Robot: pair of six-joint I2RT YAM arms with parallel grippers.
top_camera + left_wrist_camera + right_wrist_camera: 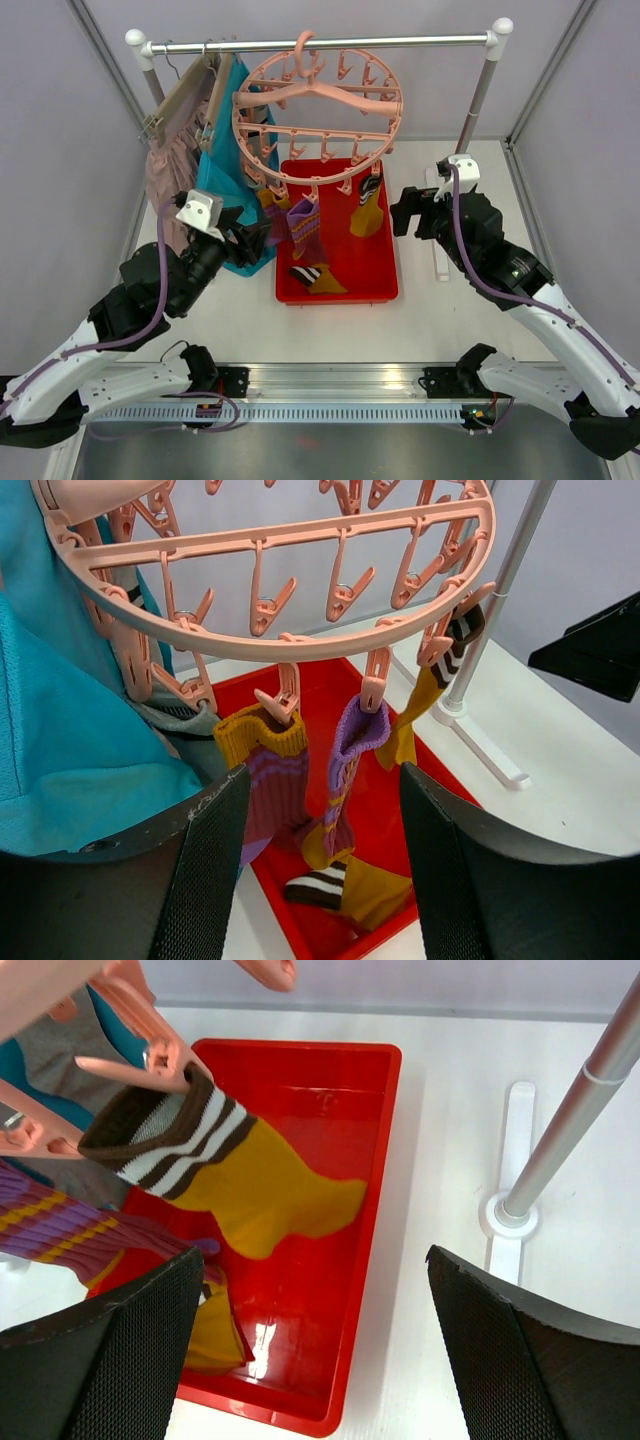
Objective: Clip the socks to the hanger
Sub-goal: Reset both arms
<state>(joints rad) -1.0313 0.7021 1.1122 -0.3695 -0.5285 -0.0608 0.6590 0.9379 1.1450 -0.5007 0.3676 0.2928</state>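
Both grippers are empty: left gripper (pixel 322 780) fingers are part spread near the 2 purple socks (pixel 275 790) clipped to the hanger (pixel 300 528), and right gripper (pixel 312 1260) fingers are spread wide by the clipped mustard sock (pixel 270 1195). 1 loose sock (pixel 318 278), mustard with a black-and-white band, lies crumpled in the red tray (pixel 375 270) below; it looks light and limp, so I'd pinch it at the cuff. The hanging socks and my fingers cover part of it, but I can tell the banded end is the cuff.

Both arms stretch forward with bent elbows, wrists turned inward. The left gripper (pixel 258 238) has its fingers apart, empty; the right gripper (pixel 403 212) is spread wide, empty.
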